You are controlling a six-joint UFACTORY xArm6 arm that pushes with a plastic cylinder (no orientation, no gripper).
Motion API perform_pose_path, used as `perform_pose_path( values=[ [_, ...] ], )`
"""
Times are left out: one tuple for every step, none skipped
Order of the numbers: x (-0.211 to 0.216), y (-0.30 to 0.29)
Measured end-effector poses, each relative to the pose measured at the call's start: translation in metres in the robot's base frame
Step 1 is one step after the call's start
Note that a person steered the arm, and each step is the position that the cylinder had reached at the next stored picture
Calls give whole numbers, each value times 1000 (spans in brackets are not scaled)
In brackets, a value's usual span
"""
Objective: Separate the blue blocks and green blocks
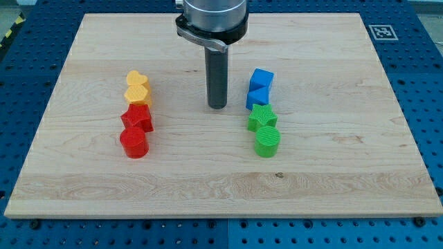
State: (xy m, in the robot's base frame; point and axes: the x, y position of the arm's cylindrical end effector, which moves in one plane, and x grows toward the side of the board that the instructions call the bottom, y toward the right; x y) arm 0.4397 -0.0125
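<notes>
My tip [217, 106] rests on the wooden board [332, 173] near its middle, a short way to the left of the blue blocks. On the view's right, four blocks stand in a touching column. From the top: a blue cube [261, 79], a blue triangular block [257, 97], a green star block [263, 117], a green cylinder [267, 142]. The lower blue block touches the green star. My tip stands apart from all of them.
On the view's left stands another column: a yellow heart block [138, 87], a yellow hexagonal block, a red star block [137, 117], a red cylinder [133, 143]. A fiducial marker [381, 31] sits at the board's top right corner. A blue perforated table surrounds the board.
</notes>
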Motion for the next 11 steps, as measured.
perform_pose_path(
  values=[
    [0, 0],
    [2, 9],
    [11, 38],
    [20, 77],
    [21, 115],
    [29, 119],
    [39, 119],
    [47, 119],
    [33, 126],
    [2, 131],
    [-18, 125]
  ],
)
